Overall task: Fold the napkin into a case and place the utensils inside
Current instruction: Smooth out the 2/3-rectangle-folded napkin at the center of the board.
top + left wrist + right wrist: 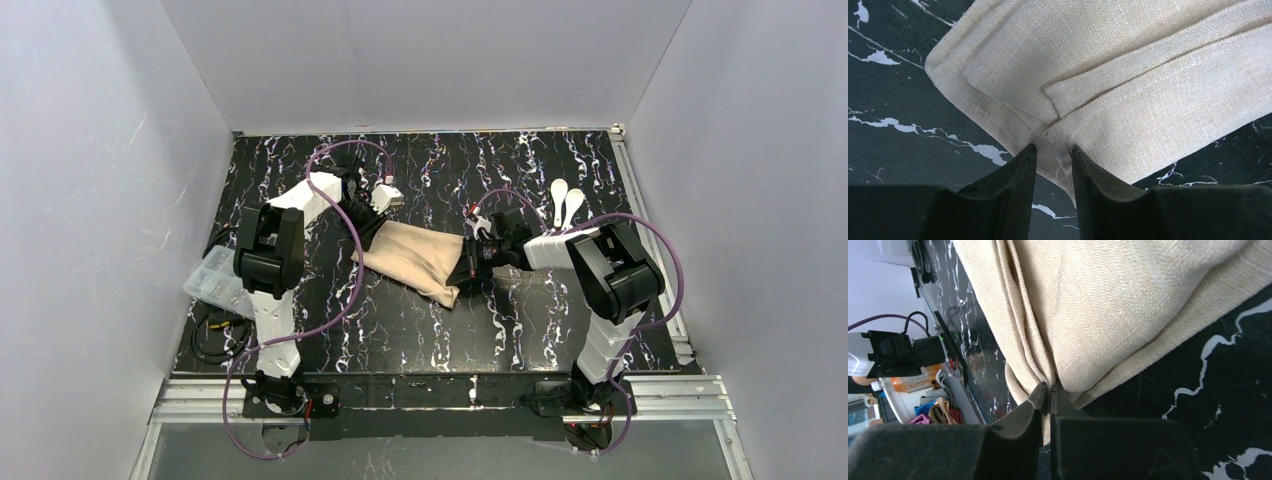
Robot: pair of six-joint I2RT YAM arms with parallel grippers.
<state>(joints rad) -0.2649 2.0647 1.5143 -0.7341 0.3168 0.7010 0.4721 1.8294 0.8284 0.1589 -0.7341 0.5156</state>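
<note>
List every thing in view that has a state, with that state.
napkin, folded in layers, on the table
utensils, both bare on the table, outside the napkin
left gripper, open, astride a napkin corner
right gripper, shut on the napkin's edge
plastic box, lid state too small to tell

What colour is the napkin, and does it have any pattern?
The napkin is plain beige-tan with no pattern, only a fine weave. The left wrist view shows it best.

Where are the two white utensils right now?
In the top view, the utensils lie side by side on the table's far right, just beyond the right arm, apart from the napkin in the middle.
</note>
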